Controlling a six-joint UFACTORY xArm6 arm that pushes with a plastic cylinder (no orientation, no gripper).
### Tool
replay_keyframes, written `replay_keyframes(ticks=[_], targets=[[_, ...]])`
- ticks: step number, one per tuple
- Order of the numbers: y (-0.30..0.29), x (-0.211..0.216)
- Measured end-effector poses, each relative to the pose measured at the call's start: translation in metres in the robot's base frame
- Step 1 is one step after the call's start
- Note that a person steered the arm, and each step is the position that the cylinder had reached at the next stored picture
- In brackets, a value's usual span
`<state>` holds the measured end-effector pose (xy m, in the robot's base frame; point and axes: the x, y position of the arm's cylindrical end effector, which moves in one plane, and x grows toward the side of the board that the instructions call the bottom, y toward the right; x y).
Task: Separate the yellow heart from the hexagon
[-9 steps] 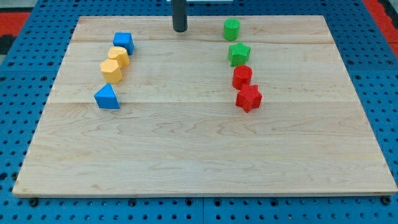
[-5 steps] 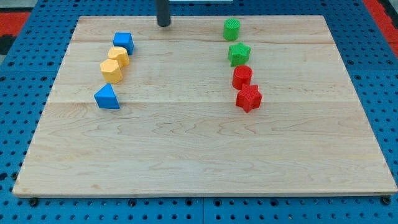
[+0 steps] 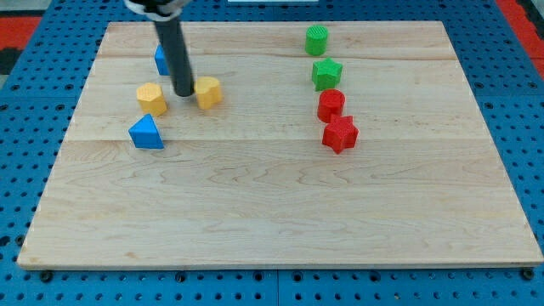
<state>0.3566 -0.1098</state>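
My tip [image 3: 184,92], a bare rod with nothing to clamp, stands between the yellow hexagon [image 3: 152,99] and, apparently, the yellow heart [image 3: 208,92], which lies in the board's left part

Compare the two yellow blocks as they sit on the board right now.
The yellow heart lies on the view's right of my tip, close against it; the yellow hexagon lies on its left, with a little bare board between. The heart sits slightly nearer the view's top than the hexagon. The hexagon has the blue triangle just below it; the heart has no close neighbour. Both are yellow and similar in size.
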Motion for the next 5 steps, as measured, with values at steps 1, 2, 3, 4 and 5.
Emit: replay_keyframes(ticks=[1,2,3,4,5], targets=[[0.028,0.008],[0.011,0.034],[0.042,0.099],[-0.020,0.127],[-0.106,0.131]])
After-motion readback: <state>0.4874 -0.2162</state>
